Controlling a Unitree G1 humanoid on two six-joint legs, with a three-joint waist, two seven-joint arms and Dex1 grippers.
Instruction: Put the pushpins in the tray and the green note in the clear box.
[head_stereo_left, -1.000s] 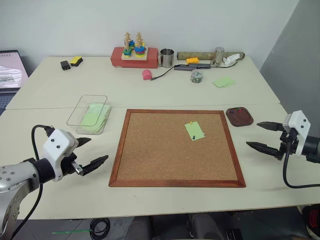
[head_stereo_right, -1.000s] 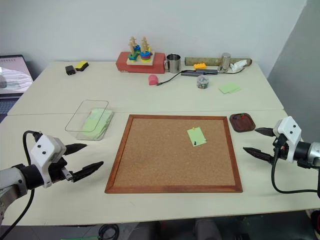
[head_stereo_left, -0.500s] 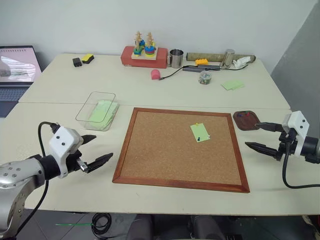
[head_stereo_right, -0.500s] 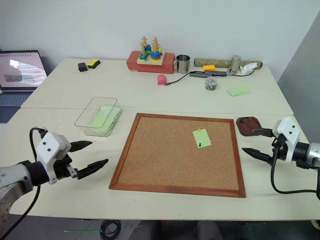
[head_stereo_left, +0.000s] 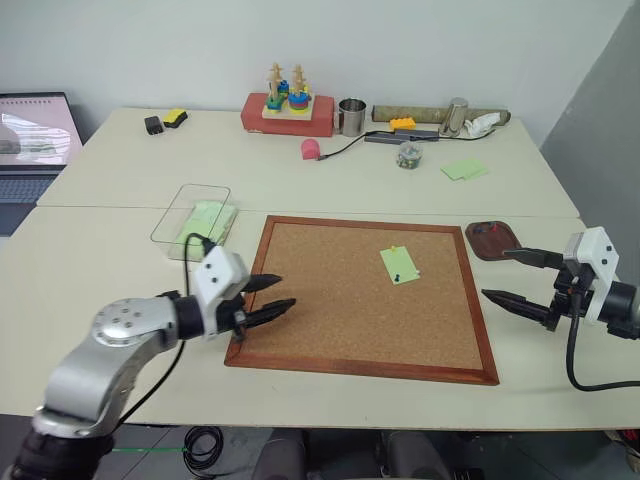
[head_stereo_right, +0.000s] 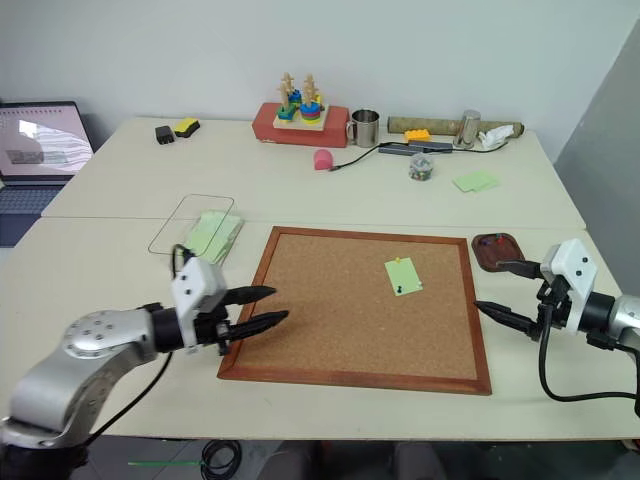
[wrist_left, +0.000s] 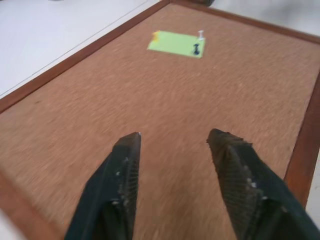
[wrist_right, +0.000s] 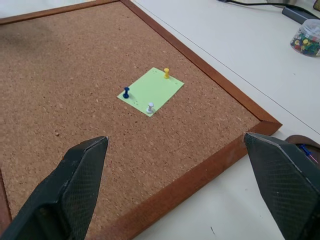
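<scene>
The green note (head_stereo_left: 399, 265) lies on the cork board (head_stereo_left: 330, 320), right of its middle, held by pushpins: a yellow one (wrist_right: 166, 73), a dark blue one (wrist_right: 126, 92) and a white one (wrist_right: 150, 107). The tray (head_stereo_left: 492, 240) sits just off the board's far right corner with a few pins in it. The clear box (head_stereo_left: 195, 220) stands left of the board with green paper inside. My left gripper (head_stereo_left: 285, 291) is open and empty, its tips just over the board's left edge. My right gripper (head_stereo_left: 495, 273) is open wide beside the board's right edge, in front of the tray.
At the back of the table are a laptop (head_stereo_left: 30, 130), a red block with a stacking toy (head_stereo_left: 285, 105), a metal mug (head_stereo_left: 352, 115), a small jar of pins (head_stereo_left: 407, 154), pale green notes (head_stereo_left: 462, 169) and a pink object (head_stereo_left: 311, 149) on a cable.
My left gripper has swung right from the bare table to the board's left edge, and its fingers have drawn closer together. The right gripper has shifted slightly toward the board.
</scene>
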